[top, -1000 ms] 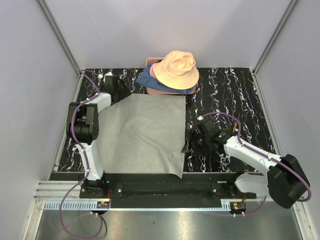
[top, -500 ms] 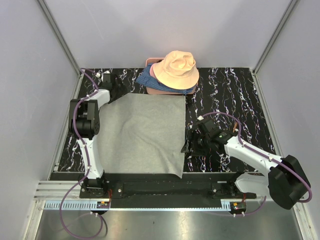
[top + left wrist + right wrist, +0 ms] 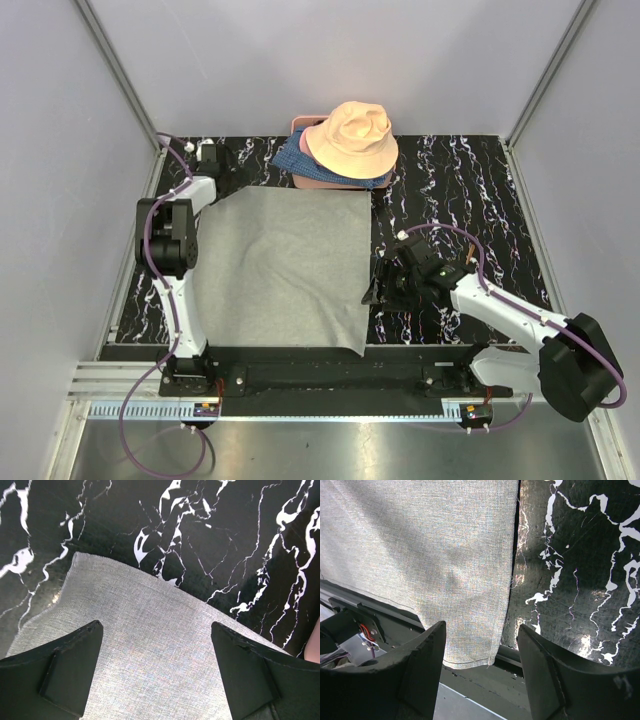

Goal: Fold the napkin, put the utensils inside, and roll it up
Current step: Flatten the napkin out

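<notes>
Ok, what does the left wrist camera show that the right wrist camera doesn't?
Left wrist only: the napkin at its far left corner, flat on the table, under the left gripper, whose fingers are open. Right wrist only: the napkin's right edge and near corner, which overhangs the black frame, with the right gripper spread above that edge. Both: grey napkin on the marbled table, nothing gripped.

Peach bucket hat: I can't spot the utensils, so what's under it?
The hat sits on blue patterned fabric, with a pink edge behind. Whatever lies beneath them is covered; part of a utensil shows beside the right gripper.
</notes>
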Available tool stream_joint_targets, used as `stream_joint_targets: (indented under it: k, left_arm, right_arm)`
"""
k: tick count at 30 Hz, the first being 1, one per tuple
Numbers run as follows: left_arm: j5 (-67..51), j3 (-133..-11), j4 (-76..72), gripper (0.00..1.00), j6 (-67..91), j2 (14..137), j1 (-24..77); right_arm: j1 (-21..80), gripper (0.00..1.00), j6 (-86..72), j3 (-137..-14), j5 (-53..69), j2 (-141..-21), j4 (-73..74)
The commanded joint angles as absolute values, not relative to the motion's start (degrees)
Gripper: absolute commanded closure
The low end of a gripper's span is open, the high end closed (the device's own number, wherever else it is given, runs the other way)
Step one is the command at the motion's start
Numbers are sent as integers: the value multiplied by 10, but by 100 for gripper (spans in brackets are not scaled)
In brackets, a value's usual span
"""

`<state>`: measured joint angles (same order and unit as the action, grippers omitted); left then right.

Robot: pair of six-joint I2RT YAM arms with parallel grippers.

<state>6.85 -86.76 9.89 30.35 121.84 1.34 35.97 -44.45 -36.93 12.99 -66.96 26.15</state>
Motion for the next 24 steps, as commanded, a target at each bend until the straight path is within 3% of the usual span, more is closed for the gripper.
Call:
stream_joint_targets:
  k: [1, 6, 11, 19, 24]
  left_arm:
    - [84, -897, 79, 7, 279, 1145, 14]
    - [83, -804, 52, 8, 251, 1054, 71]
    - [69, -652, 13, 10, 243, 930, 182]
    - [4, -477, -23, 25, 239, 768, 388]
    - [-42, -457, -50, 37, 236, 772, 542]
  right_arm:
    - [356, 32, -446, -372, 115, -667, 250]
    - [335, 31, -407, -390, 82, -688, 251]
    - [253, 31, -335, -436, 93, -752, 243]
    - [95, 32, -257, -468, 102, -773, 241]
    - [35, 32, -239, -478, 124, -752, 235]
